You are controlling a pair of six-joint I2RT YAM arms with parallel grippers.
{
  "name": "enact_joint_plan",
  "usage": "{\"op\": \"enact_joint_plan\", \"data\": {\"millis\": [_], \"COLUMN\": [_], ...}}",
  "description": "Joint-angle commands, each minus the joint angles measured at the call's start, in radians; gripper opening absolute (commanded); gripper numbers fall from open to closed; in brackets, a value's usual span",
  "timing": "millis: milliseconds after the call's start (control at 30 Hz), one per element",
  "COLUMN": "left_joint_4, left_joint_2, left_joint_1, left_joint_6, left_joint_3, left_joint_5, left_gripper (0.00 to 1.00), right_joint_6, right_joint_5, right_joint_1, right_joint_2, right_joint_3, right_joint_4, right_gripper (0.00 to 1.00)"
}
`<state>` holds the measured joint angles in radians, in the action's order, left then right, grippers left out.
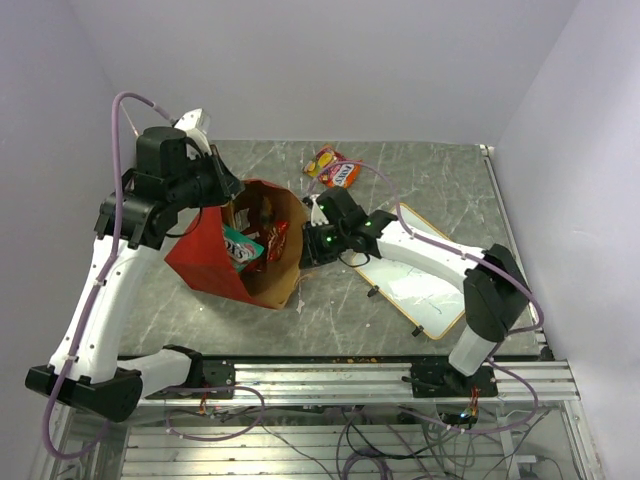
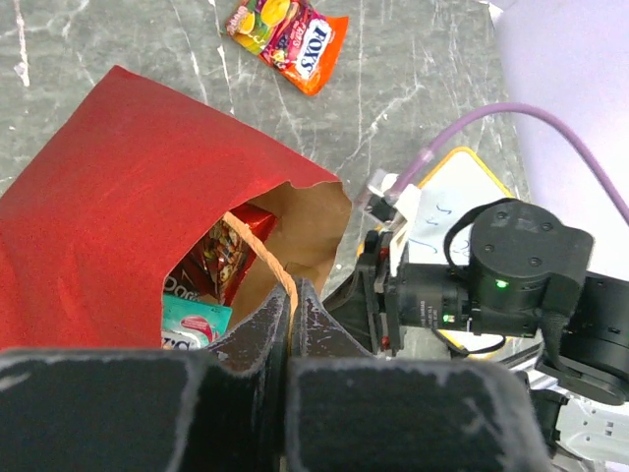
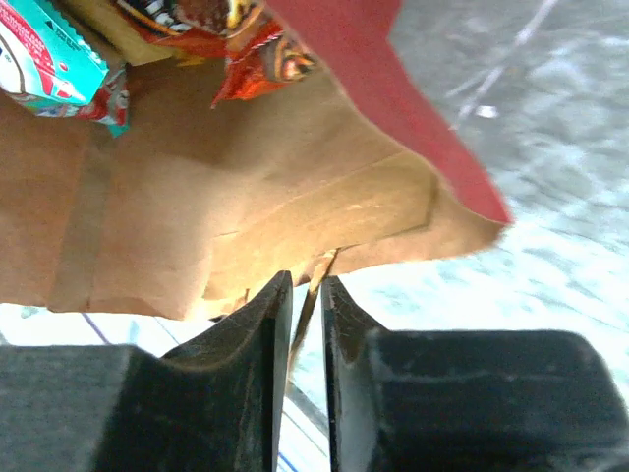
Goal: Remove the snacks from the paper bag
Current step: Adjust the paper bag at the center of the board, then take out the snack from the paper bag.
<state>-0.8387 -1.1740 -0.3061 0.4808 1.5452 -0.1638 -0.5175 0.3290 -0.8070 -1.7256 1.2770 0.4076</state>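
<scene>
The paper bag (image 1: 215,262) lies on its side, red outside and brown inside, with its mouth facing right. Inside it I see snacks: a teal packet (image 1: 243,247) and red packets (image 1: 273,238), which also show in the left wrist view (image 2: 197,324) and the right wrist view (image 3: 44,49). An orange snack packet (image 1: 335,170) lies on the table behind the bag. My left gripper (image 2: 292,295) is shut on the bag's string handle (image 2: 257,241) at the upper rim. My right gripper (image 3: 307,295) is at the lower rim. Its jaws stand a narrow gap apart with the other string handle (image 3: 322,267) between them.
A white whiteboard (image 1: 425,285) with a yellow frame lies right of the bag, under my right arm. The table's near edge is a metal rail (image 1: 330,375). Walls close in at the back and on both sides.
</scene>
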Motion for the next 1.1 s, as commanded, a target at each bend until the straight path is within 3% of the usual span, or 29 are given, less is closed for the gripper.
{"op": "enact_joint_plan", "data": {"millis": [0,300,600,767,1067], "left_joint_4": [-0.005,-0.049,-0.183,-0.203,-0.131], "left_joint_2": [0.012,-0.032,-0.093,-0.099,-0.096], "left_joint_1": [-0.002,-0.002,-0.002,-0.002,-0.002], "left_joint_6": [0.066,0.129,0.183,0.199,0.169], "left_joint_3": [0.049,0.059,0.162,0.179,0.159], "left_joint_5": [-0.040,-0.099,-0.002,0.029,0.037], "left_gripper": [0.07,0.07,0.07,0.07,0.07], "right_joint_6": [0.093,0.041,-0.287,-0.508,-0.605], "right_joint_5": [-0.189,-0.295,-0.438,-0.574,-0.676], "right_joint_1": [0.014,-0.011,-0.114,-0.127,-0.154], "right_joint_2": [0.079,0.138,0.125,0.035,-0.116], "right_joint_3": [0.041,0.132,0.027,0.033,0.103], "right_joint_4": [0.113,0.131,-0.217,-0.205,-0.201], "right_gripper": [0.24,0.52,0.53,0.53,0.59]}}
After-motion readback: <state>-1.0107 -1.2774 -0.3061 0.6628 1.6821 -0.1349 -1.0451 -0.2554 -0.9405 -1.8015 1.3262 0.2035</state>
